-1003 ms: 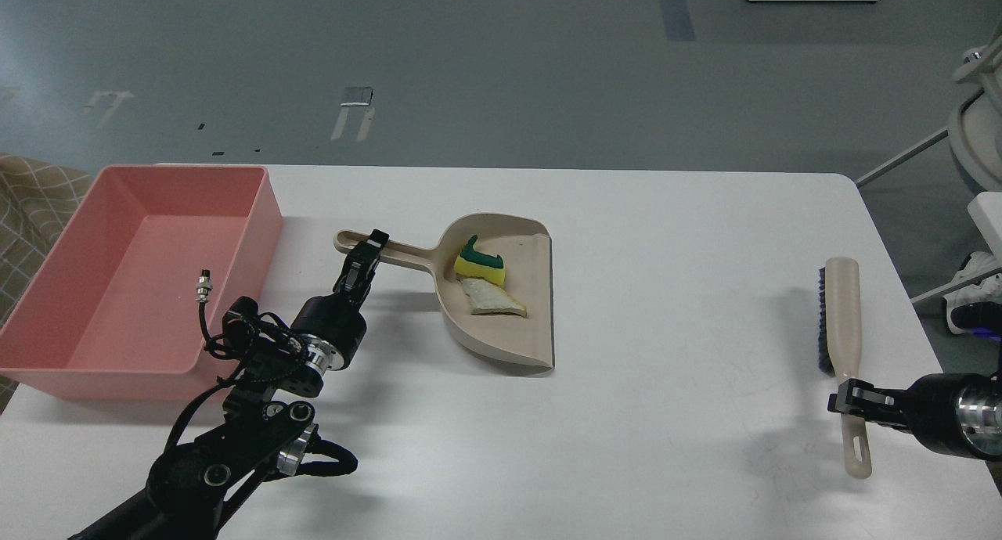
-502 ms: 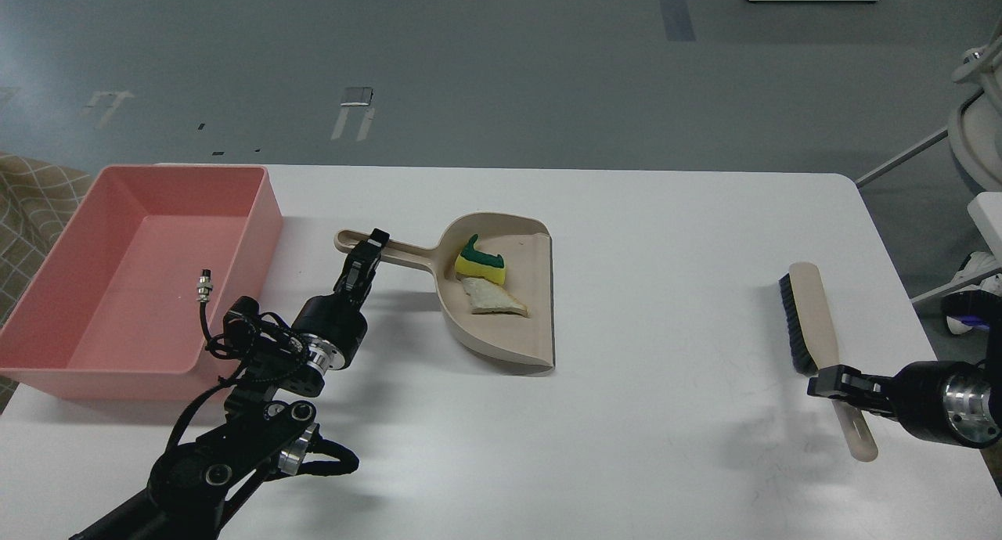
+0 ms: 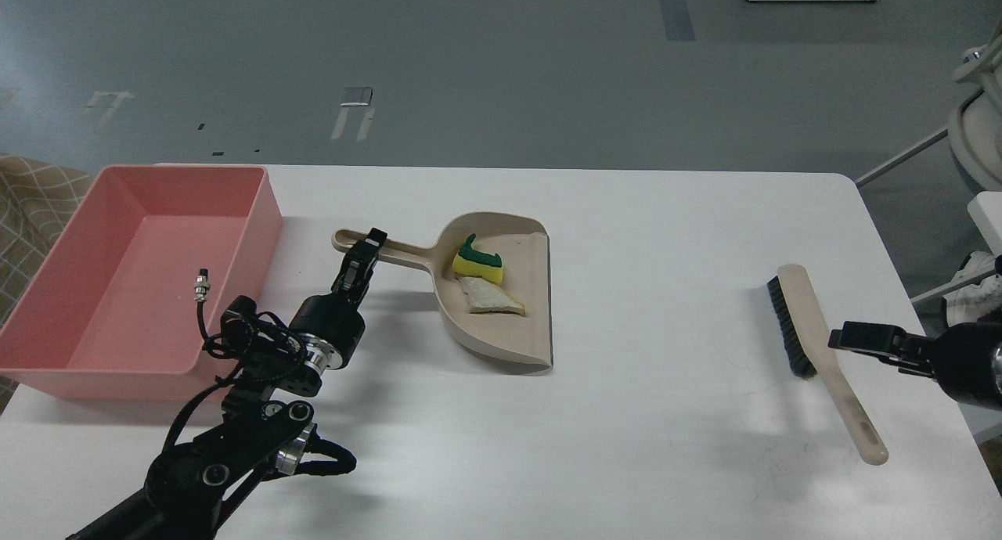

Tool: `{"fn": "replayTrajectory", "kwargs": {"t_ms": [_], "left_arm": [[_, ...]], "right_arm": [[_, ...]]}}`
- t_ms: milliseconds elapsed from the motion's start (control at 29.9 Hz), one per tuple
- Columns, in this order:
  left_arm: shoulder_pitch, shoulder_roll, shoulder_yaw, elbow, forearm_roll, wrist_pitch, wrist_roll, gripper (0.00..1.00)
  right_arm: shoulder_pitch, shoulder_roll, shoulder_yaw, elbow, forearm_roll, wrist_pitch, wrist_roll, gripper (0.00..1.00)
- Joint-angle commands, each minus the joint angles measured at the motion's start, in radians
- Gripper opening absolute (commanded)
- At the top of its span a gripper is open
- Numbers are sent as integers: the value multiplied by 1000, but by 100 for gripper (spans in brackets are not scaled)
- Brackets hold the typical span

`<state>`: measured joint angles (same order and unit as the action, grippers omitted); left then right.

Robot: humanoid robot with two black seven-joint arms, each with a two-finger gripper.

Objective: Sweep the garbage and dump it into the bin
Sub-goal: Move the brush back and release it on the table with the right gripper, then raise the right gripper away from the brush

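The garbage lies in the beige dustpan at the table's middle: a yellow sponge piece with a dark-green top and an off-white wedge strip just in front of it. My left gripper is shut on the dustpan's handle, and the pan rests on the table. The salmon-pink bin stands at the far left, empty, beside my left arm. My right gripper is open and empty, just right of the beige brush, which lies on the table.
The white table ends in a rounded corner at the back right. A cable plug sticks up from my left arm in front of the bin. Chair legs and a shoe show beyond the right edge.
My right gripper has set the brush down, let go of it and drawn back to the right. The brush now lies tilted further left. My left gripper and the dustpan have barely moved.
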<state>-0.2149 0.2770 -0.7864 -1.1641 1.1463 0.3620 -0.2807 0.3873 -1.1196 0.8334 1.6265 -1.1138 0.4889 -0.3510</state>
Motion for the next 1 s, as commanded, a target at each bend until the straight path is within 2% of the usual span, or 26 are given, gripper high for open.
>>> {"fn": "replayTrajectory", "kwargs": {"t_ms": [0,100,167,301,435,535,769,970], "left_arm": [[-1,2,-1,0,0,0,0,18],[-1,2,-1,1,0,0,0,18],[-3,1,-1,0,0,0,0,18],[-1,-1,-1,0,0,0,-3,18],[-1,-1,-10,-2,-23,5,-9,18],[-3,-1,-13,-2,-57,6,-31,18],[-3,-7,-17,-16,-71,6,-38,18],[-3,1,-17,-51,-92,6,-48,18]], "right_arm": [[-2,12,127,-19,2,0,1,100],[-4,58,249,-22,3,0,1,100],[-1,148,361,-22,22,0,0,100],[-4,248,505,-34,42,0,-2,100],[4,434,650,-117,80,0,-2,100],[10,599,749,-198,100,0,-2,100],[24,773,829,-290,126,0,1,100],[16,897,911,-401,336,0,4,100]]}}
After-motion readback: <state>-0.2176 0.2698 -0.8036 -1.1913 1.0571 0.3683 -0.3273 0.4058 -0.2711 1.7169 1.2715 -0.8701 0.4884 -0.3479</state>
